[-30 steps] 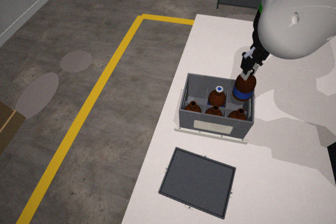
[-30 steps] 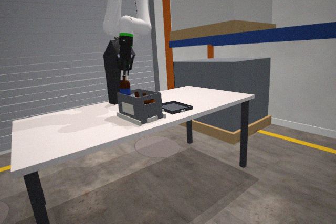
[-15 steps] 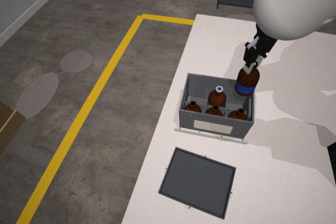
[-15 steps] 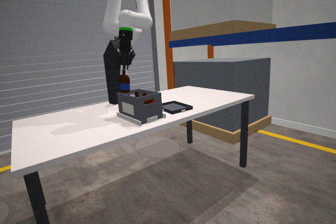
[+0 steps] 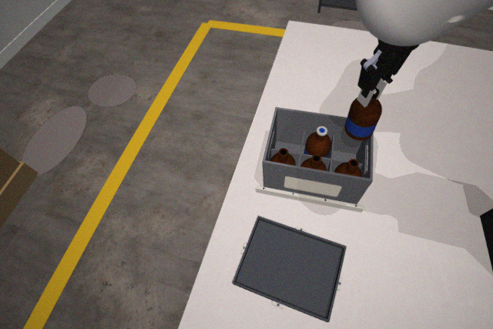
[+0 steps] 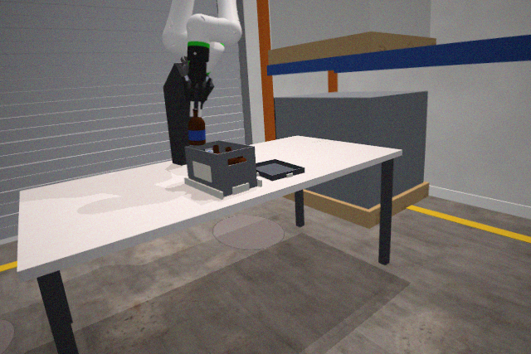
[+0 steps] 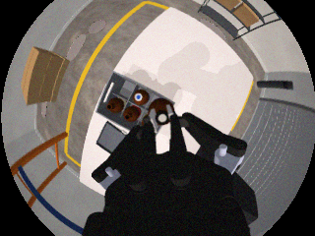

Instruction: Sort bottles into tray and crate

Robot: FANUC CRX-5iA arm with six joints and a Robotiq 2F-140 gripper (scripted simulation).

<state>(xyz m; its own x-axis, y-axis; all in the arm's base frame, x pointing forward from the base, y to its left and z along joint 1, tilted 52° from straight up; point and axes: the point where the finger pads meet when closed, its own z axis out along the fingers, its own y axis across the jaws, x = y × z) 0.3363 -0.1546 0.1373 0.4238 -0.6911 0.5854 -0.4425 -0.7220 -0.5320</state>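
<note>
pincer pointing downward below the bent white arm, fingers nearly together.

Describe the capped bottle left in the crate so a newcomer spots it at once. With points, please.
On the white table (image 5: 417, 285) (image 6: 129, 196) stands a grey crate (image 5: 274, 174) (image 6: 236, 177), divided into compartments. In its back row as the top view shows it, the middle compartment holds a brown bottle (image 5: 318, 145). Its white cap with a blue centre sets it apart from the three open bottles in the front row.
</note>
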